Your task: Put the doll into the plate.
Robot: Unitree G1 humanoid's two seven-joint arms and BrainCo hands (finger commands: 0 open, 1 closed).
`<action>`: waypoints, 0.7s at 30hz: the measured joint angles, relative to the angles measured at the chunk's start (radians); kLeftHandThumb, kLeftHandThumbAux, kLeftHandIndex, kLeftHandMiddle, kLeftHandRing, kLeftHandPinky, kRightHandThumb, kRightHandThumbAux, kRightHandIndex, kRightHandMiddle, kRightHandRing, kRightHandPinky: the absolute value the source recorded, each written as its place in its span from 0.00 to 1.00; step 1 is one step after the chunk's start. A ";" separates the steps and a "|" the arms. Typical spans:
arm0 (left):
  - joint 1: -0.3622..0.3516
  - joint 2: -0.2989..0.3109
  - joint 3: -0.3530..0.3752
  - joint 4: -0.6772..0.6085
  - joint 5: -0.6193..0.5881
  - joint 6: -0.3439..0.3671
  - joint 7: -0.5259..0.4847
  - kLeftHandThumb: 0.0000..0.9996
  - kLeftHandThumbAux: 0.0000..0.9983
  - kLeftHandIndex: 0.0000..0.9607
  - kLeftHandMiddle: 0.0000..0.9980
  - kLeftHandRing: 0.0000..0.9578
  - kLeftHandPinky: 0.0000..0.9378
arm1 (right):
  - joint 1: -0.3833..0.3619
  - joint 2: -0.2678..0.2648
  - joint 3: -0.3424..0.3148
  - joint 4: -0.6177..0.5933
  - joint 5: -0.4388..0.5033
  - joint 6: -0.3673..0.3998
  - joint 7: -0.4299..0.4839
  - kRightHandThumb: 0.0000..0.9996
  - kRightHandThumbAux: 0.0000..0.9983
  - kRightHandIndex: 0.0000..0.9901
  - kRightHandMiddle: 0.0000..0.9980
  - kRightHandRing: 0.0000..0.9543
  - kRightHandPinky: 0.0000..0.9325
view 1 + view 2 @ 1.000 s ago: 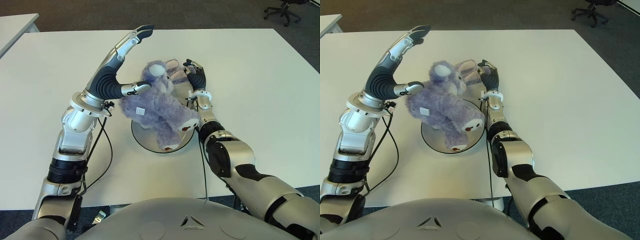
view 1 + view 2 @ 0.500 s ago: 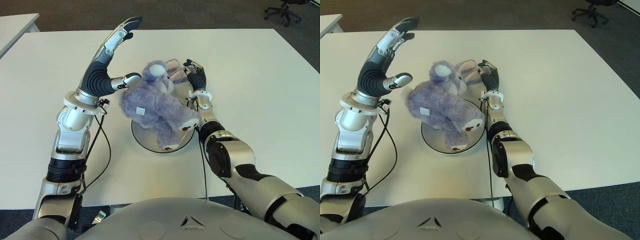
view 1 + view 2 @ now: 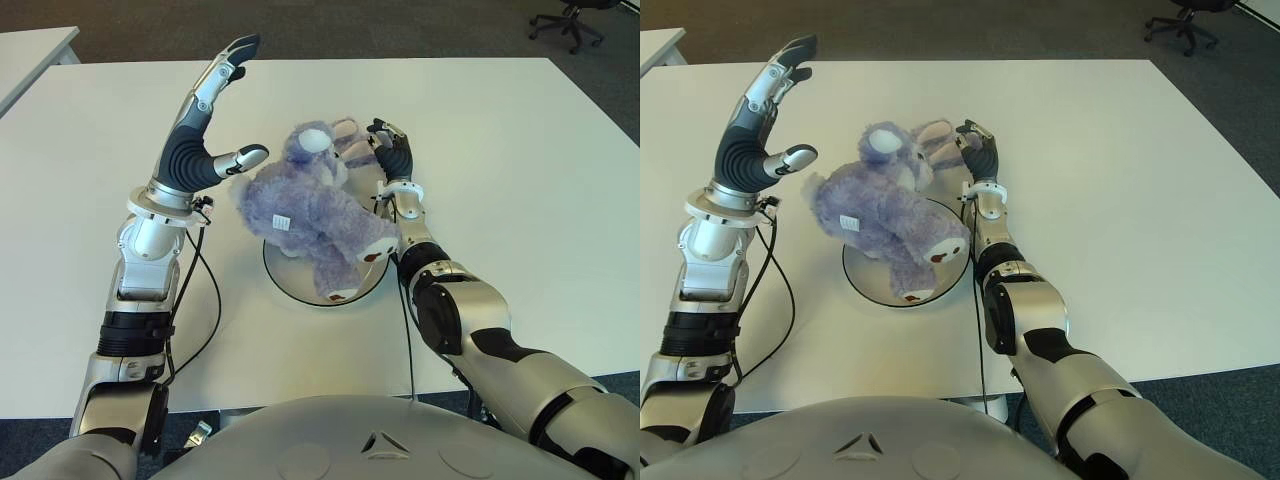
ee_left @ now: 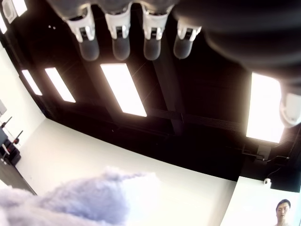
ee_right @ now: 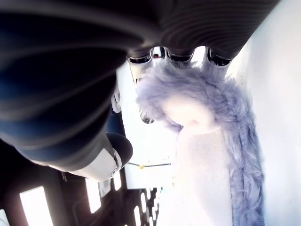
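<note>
In the left eye view, a purple plush doll (image 3: 315,215) lies across a round white plate (image 3: 300,280) near the middle of a white table (image 3: 520,150), its head toward 12 o'clock and its legs reaching over the plate toward 5 o'clock. The left hand (image 3: 205,125) is raised at the doll's 9 o'clock, fingers straight and spread upward and holding nothing, its thumb pointing at the doll's flank just beside the fur. The right hand (image 3: 392,155) sits at the doll's 2 o'clock, beside its ears, fingers slightly curled toward them; whether they touch cannot be told here. An office chair (image 3: 570,18) stands on the dark floor at the far 1 o'clock corner. The right eye view shows the same layout, doll on plate between the two hands. In the left wrist view, four straight fingertips (image 4: 121,44) point at ceiling lights, apart from a tuft of purple fur below, and a person (image 4: 282,209) appears small in one corner. In the right wrist view, the doll's pale-lined ear (image 5: 197,141) lies close under the loosely bent fingers (image 5: 138,63), which do not close around it.
</note>
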 measured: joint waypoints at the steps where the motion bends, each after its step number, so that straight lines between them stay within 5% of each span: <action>1: -0.006 0.000 0.001 0.013 0.005 -0.012 0.006 0.09 0.34 0.00 0.02 0.00 0.00 | 0.000 0.000 0.000 0.000 0.000 0.000 0.000 0.68 0.74 0.40 0.16 0.17 0.23; 12: -0.063 -0.011 0.006 0.194 -0.079 -0.115 0.013 0.09 0.28 0.00 0.02 0.00 0.04 | 0.000 -0.002 0.000 0.001 0.000 0.000 0.000 0.68 0.74 0.40 0.16 0.17 0.24; 21: -0.092 -0.024 0.009 0.273 -0.174 -0.105 -0.022 0.10 0.31 0.00 0.03 0.03 0.07 | -0.001 -0.001 -0.001 0.002 0.001 0.000 0.000 0.68 0.74 0.40 0.16 0.17 0.23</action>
